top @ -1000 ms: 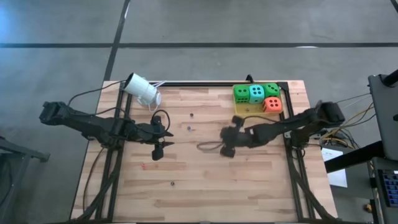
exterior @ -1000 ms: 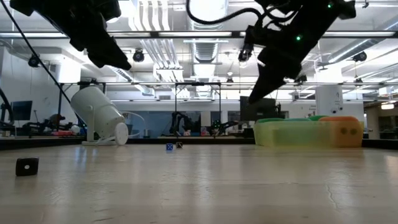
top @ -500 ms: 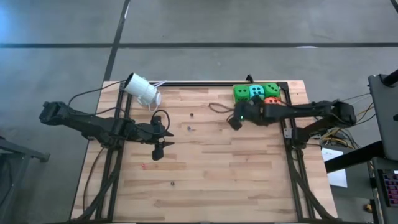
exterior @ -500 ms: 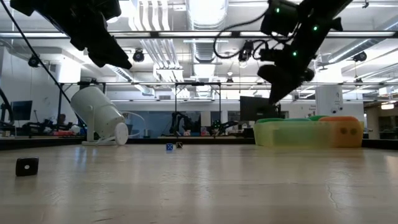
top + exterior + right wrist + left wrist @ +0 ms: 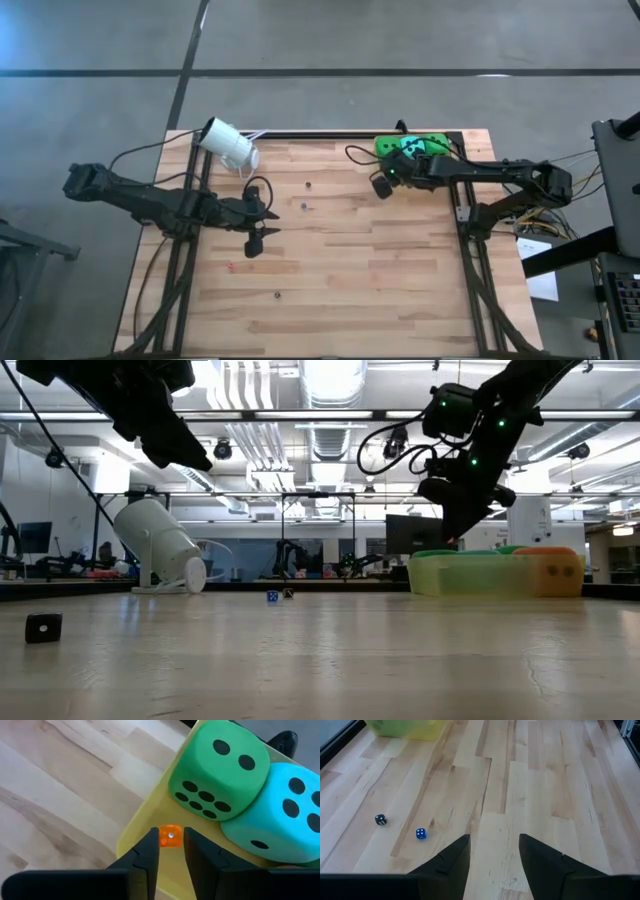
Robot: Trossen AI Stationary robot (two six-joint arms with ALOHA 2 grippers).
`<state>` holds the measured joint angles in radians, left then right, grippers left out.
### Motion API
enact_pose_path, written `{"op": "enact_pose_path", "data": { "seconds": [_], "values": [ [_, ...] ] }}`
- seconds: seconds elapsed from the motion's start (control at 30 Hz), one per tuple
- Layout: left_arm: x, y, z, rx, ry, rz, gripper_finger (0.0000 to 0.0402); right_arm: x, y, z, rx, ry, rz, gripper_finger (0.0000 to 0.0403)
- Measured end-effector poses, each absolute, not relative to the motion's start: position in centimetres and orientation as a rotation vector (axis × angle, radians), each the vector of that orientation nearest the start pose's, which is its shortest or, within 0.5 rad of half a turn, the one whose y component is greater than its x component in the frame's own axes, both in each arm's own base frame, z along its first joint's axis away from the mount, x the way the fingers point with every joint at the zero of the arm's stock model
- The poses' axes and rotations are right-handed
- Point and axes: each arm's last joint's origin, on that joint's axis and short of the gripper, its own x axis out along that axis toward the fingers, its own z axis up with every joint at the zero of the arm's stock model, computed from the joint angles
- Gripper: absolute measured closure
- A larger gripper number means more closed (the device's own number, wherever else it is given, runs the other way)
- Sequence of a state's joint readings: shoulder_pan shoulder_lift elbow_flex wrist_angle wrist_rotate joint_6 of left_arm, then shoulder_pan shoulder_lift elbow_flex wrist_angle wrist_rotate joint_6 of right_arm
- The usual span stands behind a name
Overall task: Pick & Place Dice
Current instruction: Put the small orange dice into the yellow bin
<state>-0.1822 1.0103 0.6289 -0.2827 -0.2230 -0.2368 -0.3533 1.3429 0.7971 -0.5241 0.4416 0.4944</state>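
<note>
A yellow tray at the far right holds big soft dice: a green one, a teal one and an orange one. My right gripper hangs above the tray's near left corner, shut on a tiny orange die; the high view shows this right gripper partly covering the big dice. My left gripper waits open over the table's left middle, with nothing between its fingers. My right gripper has the tiny orange die's two opposite faces between its two fingertips. The fingers slant down from the table's right side. The die is lifted clear, above the tray's yellow floor beside the big green die.
A tiny black die and a tiny blue die lie on the bare wood at the table's far middle. Another small black cube lies near the front. A white cylinder lies at the far left corner.
My right gripper has swung from the table's middle toward the far right corner, rolling its wrist on the way, and now hangs over the yellow tray.
</note>
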Motion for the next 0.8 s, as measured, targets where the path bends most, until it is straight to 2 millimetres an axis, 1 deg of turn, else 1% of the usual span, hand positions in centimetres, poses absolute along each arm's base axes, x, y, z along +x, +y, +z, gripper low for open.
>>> {"op": "enact_pose_path", "data": {
  "seconds": [0.3,0.7,0.8],
  "values": [
    [20.27,-3.08,23.24,-0.095,0.641,0.116,0.0227,22.65,-9.76,20.24,0.386,0.883,-0.979,0.0273],
    [20.28,-3.08,23.24,-0.095,0.641,0.116,0.0227,22.64,-9.78,20.23,0.401,0.875,-0.987,0.0229],
    [20.27,-3.08,23.24,-0.095,0.641,0.116,0.0227,22.42,-9.92,19.9,0.422,0.889,-0.976,0.0221]
  ]
}}
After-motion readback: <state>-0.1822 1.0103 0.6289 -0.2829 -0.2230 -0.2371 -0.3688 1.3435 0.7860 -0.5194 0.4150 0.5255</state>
